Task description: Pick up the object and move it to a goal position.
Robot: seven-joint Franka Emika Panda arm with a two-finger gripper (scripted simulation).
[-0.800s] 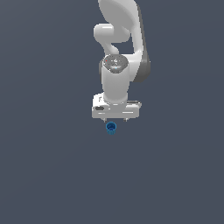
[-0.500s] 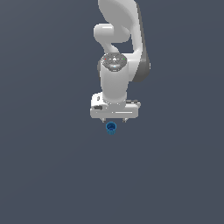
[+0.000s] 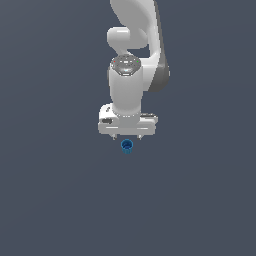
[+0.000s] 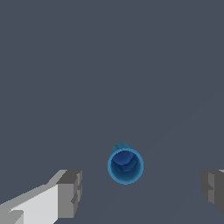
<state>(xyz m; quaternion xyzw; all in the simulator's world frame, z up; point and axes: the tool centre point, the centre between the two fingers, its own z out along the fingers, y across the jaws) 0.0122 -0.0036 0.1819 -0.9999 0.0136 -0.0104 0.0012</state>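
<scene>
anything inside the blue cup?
Wrist view looks down into the blue cup: only its blue inner wall and floor show, nothing in it. In the exterior view the cup is too small to tell. The open pincer straddles it without touching.

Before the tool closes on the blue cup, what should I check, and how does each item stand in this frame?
1. Tool open: ok, its fingers stand wide apart.
2. Blue cup lies in the gap between the fingers: ok in the wrist view, roughly midway.
3. Fingers clear of the cup: ok, a gap shows on both sides.
4. Cup upright: ok, its hollow top faces the wrist camera.
5. Tool low enough to grip: cannot tell; in the exterior view the cup shows just below the tool, but the height is unclear.
6. Goal position: cannot tell, no marker shows.
</scene>
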